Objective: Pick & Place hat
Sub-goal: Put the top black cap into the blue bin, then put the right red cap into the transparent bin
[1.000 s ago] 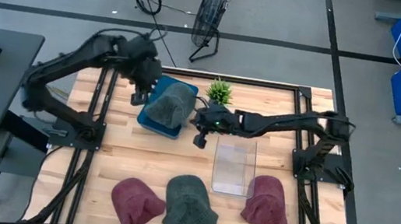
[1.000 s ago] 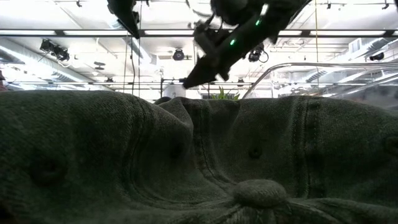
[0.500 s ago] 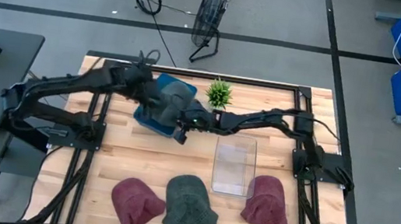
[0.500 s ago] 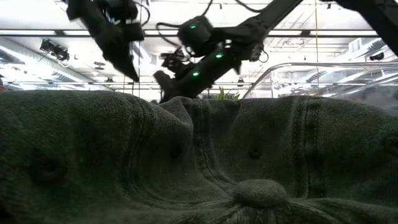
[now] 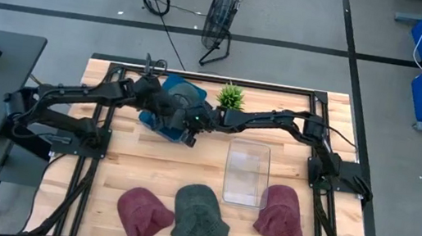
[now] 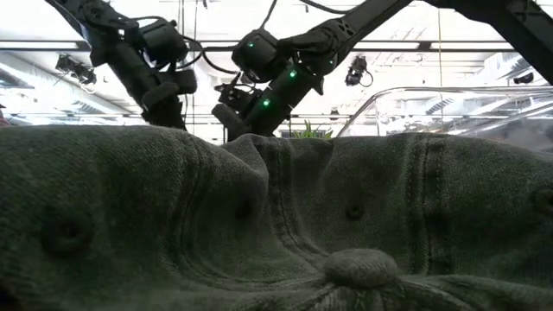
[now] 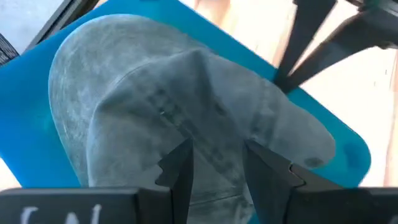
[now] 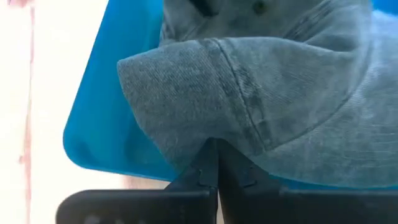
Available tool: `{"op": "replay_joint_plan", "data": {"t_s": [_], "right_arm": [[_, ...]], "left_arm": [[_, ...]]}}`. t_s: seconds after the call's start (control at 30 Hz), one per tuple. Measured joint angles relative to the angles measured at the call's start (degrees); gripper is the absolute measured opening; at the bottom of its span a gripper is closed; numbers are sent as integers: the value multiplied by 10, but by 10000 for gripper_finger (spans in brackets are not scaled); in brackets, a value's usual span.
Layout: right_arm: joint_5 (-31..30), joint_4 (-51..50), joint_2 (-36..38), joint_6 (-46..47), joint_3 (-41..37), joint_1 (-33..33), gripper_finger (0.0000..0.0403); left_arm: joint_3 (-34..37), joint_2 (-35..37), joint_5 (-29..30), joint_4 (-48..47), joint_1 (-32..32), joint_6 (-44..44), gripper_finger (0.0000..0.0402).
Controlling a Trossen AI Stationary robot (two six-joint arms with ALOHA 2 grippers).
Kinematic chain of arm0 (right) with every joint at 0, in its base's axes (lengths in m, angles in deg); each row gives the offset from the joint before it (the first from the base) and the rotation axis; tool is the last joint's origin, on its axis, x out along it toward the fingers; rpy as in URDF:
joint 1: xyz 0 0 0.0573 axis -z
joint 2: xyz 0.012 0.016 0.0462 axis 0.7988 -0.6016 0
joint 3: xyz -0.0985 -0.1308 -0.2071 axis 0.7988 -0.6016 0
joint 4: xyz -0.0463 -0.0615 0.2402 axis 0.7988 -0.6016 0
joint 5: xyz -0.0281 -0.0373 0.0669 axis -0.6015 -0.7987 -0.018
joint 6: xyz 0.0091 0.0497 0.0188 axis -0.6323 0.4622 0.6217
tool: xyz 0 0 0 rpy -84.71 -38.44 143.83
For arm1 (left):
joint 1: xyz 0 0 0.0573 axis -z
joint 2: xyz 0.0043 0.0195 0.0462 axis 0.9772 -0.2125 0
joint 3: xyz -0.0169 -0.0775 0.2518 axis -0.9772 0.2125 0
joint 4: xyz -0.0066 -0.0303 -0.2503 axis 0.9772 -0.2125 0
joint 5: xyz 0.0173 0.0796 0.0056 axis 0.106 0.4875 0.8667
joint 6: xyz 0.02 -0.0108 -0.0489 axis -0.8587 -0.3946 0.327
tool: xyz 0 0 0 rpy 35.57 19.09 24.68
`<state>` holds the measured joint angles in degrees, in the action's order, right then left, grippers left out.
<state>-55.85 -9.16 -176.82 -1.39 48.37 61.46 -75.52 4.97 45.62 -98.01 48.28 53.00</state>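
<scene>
The grey-green cap (image 5: pixel 183 102) lay on the blue tray (image 5: pixel 151 118) toward eleven o'clock of the table (image 5: pixel 120 173), beside the small potted plant (image 5: pixel 231 97). Both arms met over it. The left gripper (image 7: pixel 214 163) came in from nine o'clock and was down at the cap, its fingers parted a little, perhaps with cloth between them. The right gripper (image 8: pixel 211 163) reached from three o'clock, its fingers pressed together at the cap's folded edge; whether they pinched cloth could not be told.

The cap lay directly under both, so neither arm was clearly nearer. Its long axis seemed to run roughly from seven to one o'clock in the high view. Which end carried the brim could not be told from above.
</scene>
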Motion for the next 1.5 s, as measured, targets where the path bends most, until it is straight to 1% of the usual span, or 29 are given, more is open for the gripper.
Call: {"op": "replay_joint_plan", "data": {"t_s": [0.07,0.13,0.23,0.3,0.4,0.53,0.7,0.77,0.87,0.93,1.0,1.13,1.2,1.27,1.4,1.5], "right_arm": [[-8,-15,3,-1,0,-2,0],[-25,-29,11,-6,-2,-7,1],[-61,-36,36,-39,-4,-14,4],[-84,-30,64,-63,-4,-18,4],[-92,-35,105,-91,-3,-20,4],[-103,-93,171,-105,-3,-24,5],[-157,-210,268,-107,-3,-45,2],[-173,-258,307,-104,-3,-60,2],[-178,-327,364,-96,-3,-80,2],[-175,-367,398,-69,-6,-90,3],[-173,-382,438,-31,-25,-95,3],[-173,-364,522,24,-107,-104,3],[-172,-328,555,34,-159,-112,3],[-165,-273,579,30,-209,-120,3],[-118,-173,594,14,-285,-129,9],[-107,-157,589,18,-307,-130,17]], "left_arm": [[2,0,0,22,0,13,140],[2,0,0,24,0,18,140],[2,0,0,27,0,29,140],[2,0,0,26,0,29,140],[2,0,0,27,0,29,140],[-9,5,-1,22,0,57,140],[-63,59,-9,-24,18,58,140],[-89,90,-11,-47,33,36,140],[-123,139,-13,-90,57,11,140],[-137,170,-13,-119,69,6,140],[-138,198,-12,-142,75,8,140],[-138,224,-11,-189,76,27,140],[-138,223,-11,-203,74,28,140],[-138,216,-11,-207,74,29,140],[-137,183,-15,-207,74,47,140],[-137,152,-47,-201,75,84,140]]}}
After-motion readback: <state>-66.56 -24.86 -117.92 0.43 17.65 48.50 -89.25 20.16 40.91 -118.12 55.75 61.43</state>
